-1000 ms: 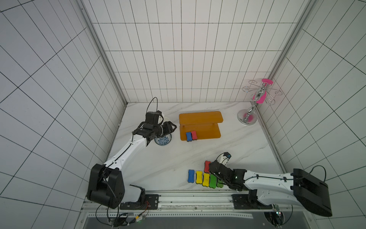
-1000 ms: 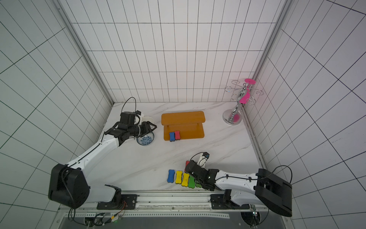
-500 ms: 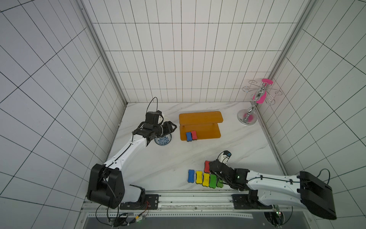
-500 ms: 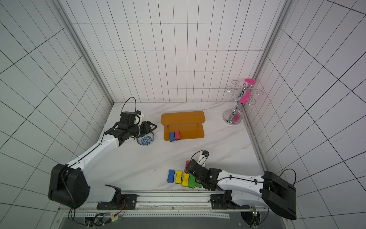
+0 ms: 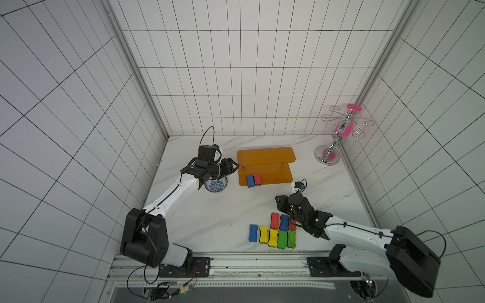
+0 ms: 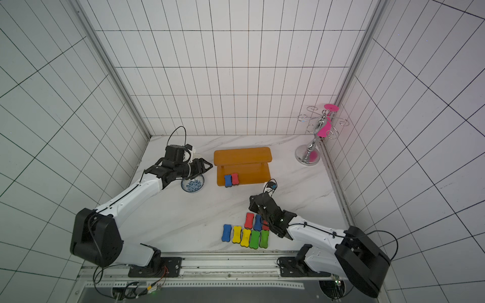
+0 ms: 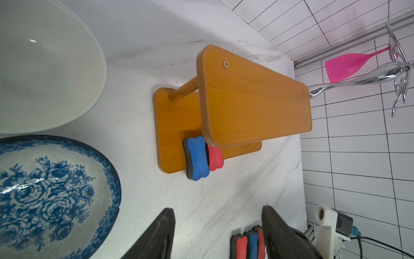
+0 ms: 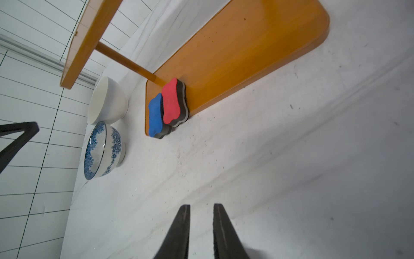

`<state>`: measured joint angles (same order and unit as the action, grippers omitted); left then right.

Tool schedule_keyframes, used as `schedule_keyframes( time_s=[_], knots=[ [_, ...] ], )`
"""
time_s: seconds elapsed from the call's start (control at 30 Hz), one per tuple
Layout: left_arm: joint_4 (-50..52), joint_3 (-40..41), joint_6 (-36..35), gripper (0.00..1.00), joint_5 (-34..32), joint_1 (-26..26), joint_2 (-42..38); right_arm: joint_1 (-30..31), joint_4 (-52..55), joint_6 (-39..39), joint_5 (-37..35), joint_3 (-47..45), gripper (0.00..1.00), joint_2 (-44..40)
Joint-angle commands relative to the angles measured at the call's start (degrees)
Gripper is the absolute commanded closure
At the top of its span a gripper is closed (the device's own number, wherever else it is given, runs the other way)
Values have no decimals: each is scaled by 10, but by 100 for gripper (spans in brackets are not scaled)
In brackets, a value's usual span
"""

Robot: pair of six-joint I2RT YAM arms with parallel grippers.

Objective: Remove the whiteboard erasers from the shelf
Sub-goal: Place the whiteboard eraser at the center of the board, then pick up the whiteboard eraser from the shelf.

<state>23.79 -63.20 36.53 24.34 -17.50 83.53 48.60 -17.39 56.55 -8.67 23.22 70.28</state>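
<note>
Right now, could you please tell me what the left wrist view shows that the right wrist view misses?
Left wrist only: the chrome-and-pink cup rack and a red-blue-red row of foam erasers on the table. Right wrist only: the plain white bowl and blue-flowered bowl seen side-on. Both: those bowls, and the orange-brown two-tier shelf holding a blue bone-shaped eraser and a red bone-shaped eraser.

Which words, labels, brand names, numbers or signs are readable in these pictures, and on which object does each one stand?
No readable text shows in any view.
The whiteboard erasers: plain coloured foam, no print.
The shelf: bare wood, no label.
The blue-flowered bowl: flower pattern only, no letters.
The white bowl: plain.
The cup rack: no marking visible.
</note>
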Motion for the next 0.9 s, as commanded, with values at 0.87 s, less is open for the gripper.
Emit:
schedule_keyframes(
  time_s=[0.87],
  knots=[
    [-4, -120, 15, 38, -10, -21, 140, -188, -393, 73, 327, 173, 72, 403]
  ],
)
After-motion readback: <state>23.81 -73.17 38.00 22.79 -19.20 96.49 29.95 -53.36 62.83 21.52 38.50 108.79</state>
